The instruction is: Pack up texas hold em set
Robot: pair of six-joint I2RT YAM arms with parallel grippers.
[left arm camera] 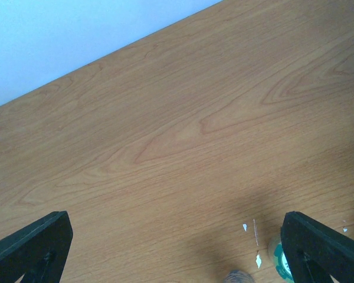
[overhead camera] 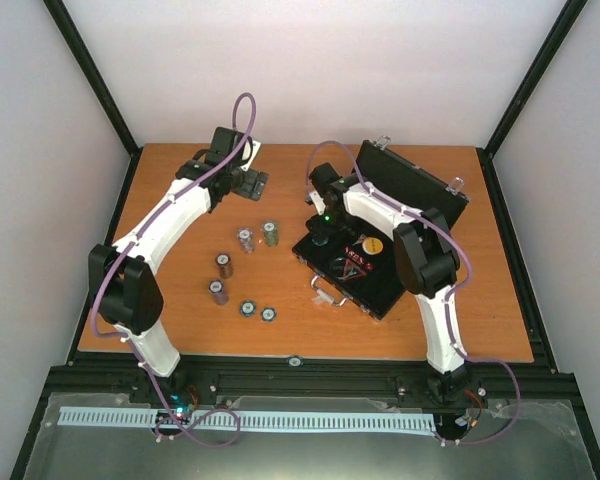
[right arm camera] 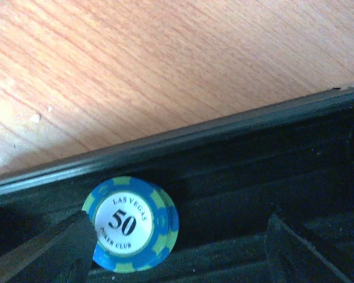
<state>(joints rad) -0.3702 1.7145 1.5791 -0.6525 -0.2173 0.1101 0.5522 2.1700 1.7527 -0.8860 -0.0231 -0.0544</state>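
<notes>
The open case (overhead camera: 365, 285) lies right of middle on the worktop (overhead camera: 430, 335), one blue chip stack (right arm camera: 133, 224) inside it, beside the right gripper's (right arm camera: 177, 239) spread fingers. Packing seems barely begun: four upright chip stacks (overhead camera: 245, 240) and two low piles (overhead camera: 247, 308) wait left of it. The left gripper (left arm camera: 177, 239) gapes over bare wood near the far edge.

L hand (left arm camera: 177, 259) jaws wide apart; R hand (right arm camera: 186, 256) angled down, jaws apart.

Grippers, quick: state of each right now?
Left gripper: open, holding nothing, over the table.
Right gripper: open over the case; blue chip between its jaws, not clamped.
</notes>
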